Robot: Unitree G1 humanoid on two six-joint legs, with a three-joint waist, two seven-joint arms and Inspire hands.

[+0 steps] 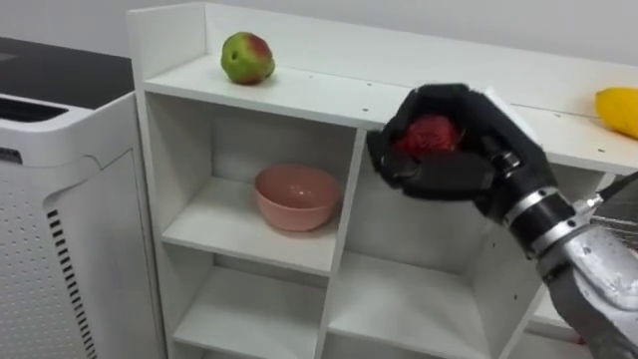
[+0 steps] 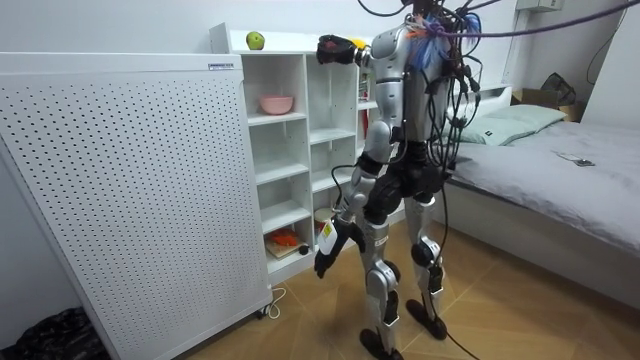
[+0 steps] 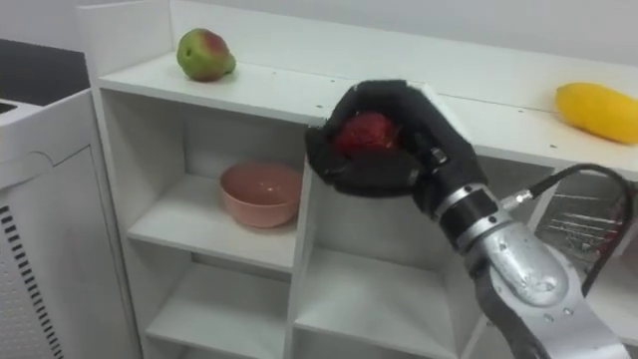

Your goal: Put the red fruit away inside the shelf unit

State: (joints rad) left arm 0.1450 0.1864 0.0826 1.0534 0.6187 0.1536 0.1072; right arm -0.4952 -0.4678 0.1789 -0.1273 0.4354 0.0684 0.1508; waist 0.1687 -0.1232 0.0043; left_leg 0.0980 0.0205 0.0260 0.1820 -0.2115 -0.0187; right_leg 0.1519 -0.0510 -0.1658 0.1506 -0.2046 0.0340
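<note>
My right hand [image 1: 454, 150] [image 3: 399, 140] is raised in front of the white shelf unit [image 1: 299, 95], its black fingers curled round a red fruit [image 1: 431, 133] [image 3: 365, 131]. It hovers level with the top board, right of the centre divider. A green and red apple [image 1: 246, 58] [image 3: 204, 54] [image 2: 255, 40] rests on the top board at the left. A yellow fruit [image 1: 618, 110] [image 3: 596, 106] lies on the same board at the far right. In the room view my left hand [image 2: 327, 250] hangs low beside my thigh, away from the shelves.
A pink bowl [image 1: 297, 195] [image 3: 261, 192] sits in the upper left compartment. A white perforated panel [image 2: 120, 190] stands left of the shelves. Something orange [image 2: 284, 240] lies on a low shelf. A bed [image 2: 540, 170] stands behind me on the room view's right.
</note>
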